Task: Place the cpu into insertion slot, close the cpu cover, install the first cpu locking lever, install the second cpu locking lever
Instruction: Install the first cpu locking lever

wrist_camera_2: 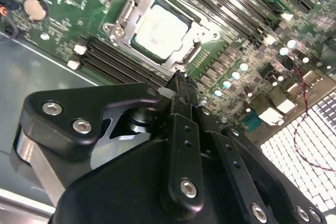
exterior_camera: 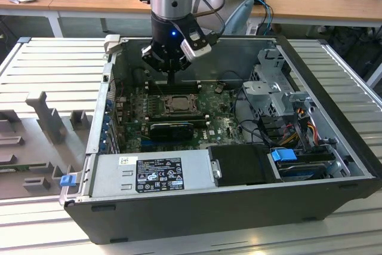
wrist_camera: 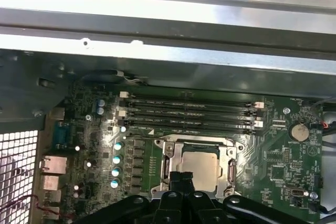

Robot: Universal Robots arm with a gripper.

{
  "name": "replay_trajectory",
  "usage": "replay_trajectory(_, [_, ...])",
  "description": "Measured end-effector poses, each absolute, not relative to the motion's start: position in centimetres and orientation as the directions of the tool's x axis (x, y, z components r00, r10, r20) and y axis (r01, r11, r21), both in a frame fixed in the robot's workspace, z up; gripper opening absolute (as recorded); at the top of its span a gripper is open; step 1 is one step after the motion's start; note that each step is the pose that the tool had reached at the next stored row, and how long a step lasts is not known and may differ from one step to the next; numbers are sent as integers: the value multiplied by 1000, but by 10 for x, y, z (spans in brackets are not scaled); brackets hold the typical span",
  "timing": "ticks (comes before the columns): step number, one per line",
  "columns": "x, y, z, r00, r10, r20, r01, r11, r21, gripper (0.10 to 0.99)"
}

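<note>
Cpu (wrist_camera: 199, 167) sits in insertion slot (wrist_camera: 197, 147), close beneath gripper (wrist_camera: 182, 178).

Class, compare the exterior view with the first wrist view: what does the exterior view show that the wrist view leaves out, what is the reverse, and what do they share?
Exterior view's extras: the robot arm, the grey power supply box and the metal drive cage. First wrist view's extras: the round coin battery and a row of capacitors. Shared: the hand close above the cpu cover, with the cpu sitting in its window.
</note>
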State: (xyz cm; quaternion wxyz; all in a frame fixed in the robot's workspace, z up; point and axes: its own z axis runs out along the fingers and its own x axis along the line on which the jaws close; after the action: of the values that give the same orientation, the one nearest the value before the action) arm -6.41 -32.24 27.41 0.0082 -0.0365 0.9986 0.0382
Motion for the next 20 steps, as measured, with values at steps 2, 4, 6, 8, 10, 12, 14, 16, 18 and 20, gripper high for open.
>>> replay_trajectory(2, [-68, -322, 274, -997, -72, -20, -74, 994, 76, 106])
replay_trajectory(4, [-77, -322, 273, -997, -73, -20, -74, 994, 76, 106])
replay_trajectory(6, [-83, -322, 272, -997, -73, -20, -74, 994, 76, 106])
replay_trajectory(8, [-90, -322, 271, -997, -73, -20, -74, 994, 76, 106])
replay_trajectory(10, [-98, -322, 270, -997, -73, -20, -74, 994, 76, 106])
replay_trajectory(12, [-103, -321, 268, -997, -72, -20, -74, 994, 76, 106])
replay_trajectory(14, [-110, -319, 267, -997, -73, -20, -74, 994, 76, 106])
replay_trajectory(16, [-116, -317, 265, -997, -73, -20, -74, 994, 76, 106])
replay_trajectory(18, [-118, -312, 262, -997, -72, -20, -74, 994, 76, 106])
replay_trajectory(20, [-118, -307, 260, -997, -72, -20, -74, 994, 76, 106])
